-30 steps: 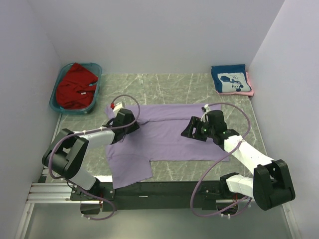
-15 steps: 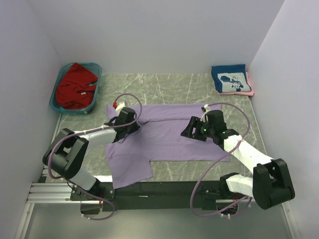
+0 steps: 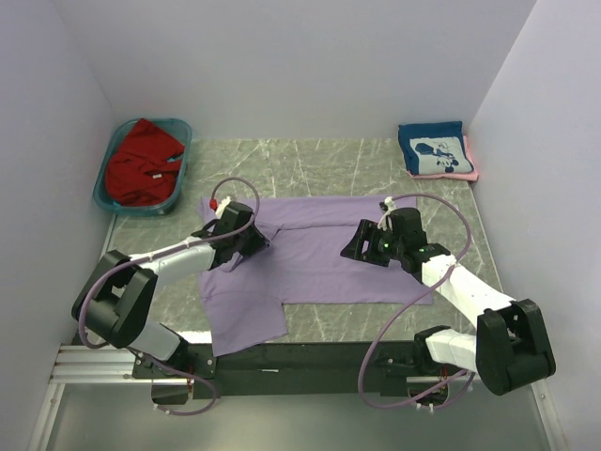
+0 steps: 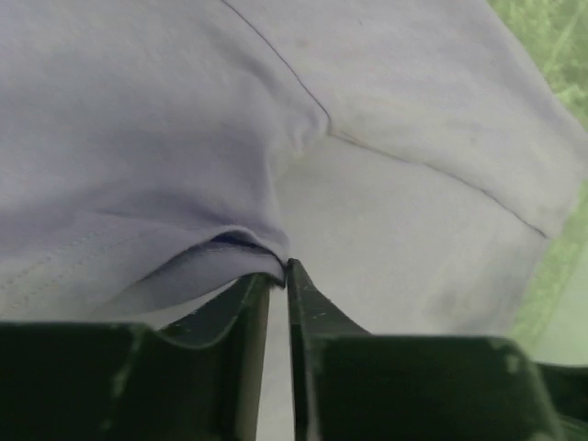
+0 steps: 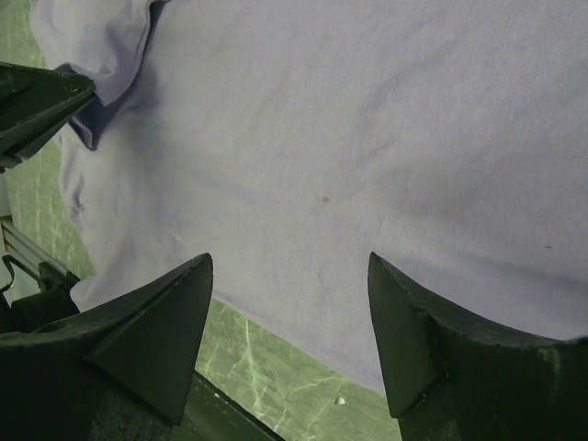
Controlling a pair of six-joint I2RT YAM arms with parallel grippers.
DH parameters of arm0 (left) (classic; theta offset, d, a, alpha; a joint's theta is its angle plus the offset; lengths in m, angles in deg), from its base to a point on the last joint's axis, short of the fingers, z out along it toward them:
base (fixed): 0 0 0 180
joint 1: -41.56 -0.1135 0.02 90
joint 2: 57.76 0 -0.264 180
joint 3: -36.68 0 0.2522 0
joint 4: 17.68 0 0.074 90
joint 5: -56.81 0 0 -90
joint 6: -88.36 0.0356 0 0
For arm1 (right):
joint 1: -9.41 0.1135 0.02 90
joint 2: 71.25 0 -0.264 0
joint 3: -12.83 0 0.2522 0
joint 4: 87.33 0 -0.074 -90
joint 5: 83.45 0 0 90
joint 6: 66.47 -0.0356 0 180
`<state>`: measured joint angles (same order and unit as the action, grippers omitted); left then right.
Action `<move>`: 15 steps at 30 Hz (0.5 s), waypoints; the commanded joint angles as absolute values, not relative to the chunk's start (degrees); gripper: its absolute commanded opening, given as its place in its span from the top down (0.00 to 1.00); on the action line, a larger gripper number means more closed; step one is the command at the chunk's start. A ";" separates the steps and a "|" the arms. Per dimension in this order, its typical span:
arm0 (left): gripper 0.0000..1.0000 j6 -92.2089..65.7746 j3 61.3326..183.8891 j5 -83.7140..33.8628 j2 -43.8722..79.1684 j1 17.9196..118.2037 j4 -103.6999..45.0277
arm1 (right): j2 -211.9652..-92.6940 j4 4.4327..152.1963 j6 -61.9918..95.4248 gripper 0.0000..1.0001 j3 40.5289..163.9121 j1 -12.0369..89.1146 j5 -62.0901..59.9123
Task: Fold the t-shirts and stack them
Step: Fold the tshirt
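Folding the purple shirt (image 3: pixel 319 258) looks to be the step in hand; it lies spread across the middle of the table (image 3: pixel 310 155), one sleeve trailing toward the near edge; the left gripper (image 4: pixel 280 271) is pinched on a raised ridge of that cloth near the shirt's left side, its jaws almost together; the right gripper (image 5: pixel 289 259) hangs over the shirt's middle with its jaws wide apart and nothing in them. The next move probably calls for a lift and carry of the pinched edge across the body, with the right gripper taking a matching hold so the fold runs straight. The navy shirt (image 3: pixel 432 150) sits folded on the pink shirt (image 3: pixel 471 160) in the far right corner; the red shirt (image 3: pixel 141 160) lies crumpled in the tub (image 3: pixel 97 193). How many layers the left gripper holds cannot be made out; the collar is hidden under the left arm.
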<state>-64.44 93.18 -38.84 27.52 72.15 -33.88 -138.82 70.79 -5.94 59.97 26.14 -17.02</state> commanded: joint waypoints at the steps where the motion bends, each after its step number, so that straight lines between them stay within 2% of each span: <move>1: 0.79 -69.04 92.37 -34.08 25.21 72.50 -32.50 | -138.84 72.32 -5.12 0.25 61.30 26.37 -17.53; 8: 0.76 -71.33 90.70 -27.21 22.85 72.94 -31.26 | -138.92 72.14 -4.95 0.25 61.39 26.46 -17.88; 14: 0.68 -73.18 87.46 -31.60 11.36 71.81 -39.43 | -140.59 73.19 -5.12 0.26 62.27 27.08 -21.83; 15: 0.63 -73.27 86.75 -32.30 9.67 71.10 -40.22 | -141.12 73.54 -5.38 0.27 62.79 27.51 -22.36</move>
<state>-71.46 88.40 -30.09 15.69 72.37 -37.00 -139.61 70.88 -5.59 60.21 26.36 -19.32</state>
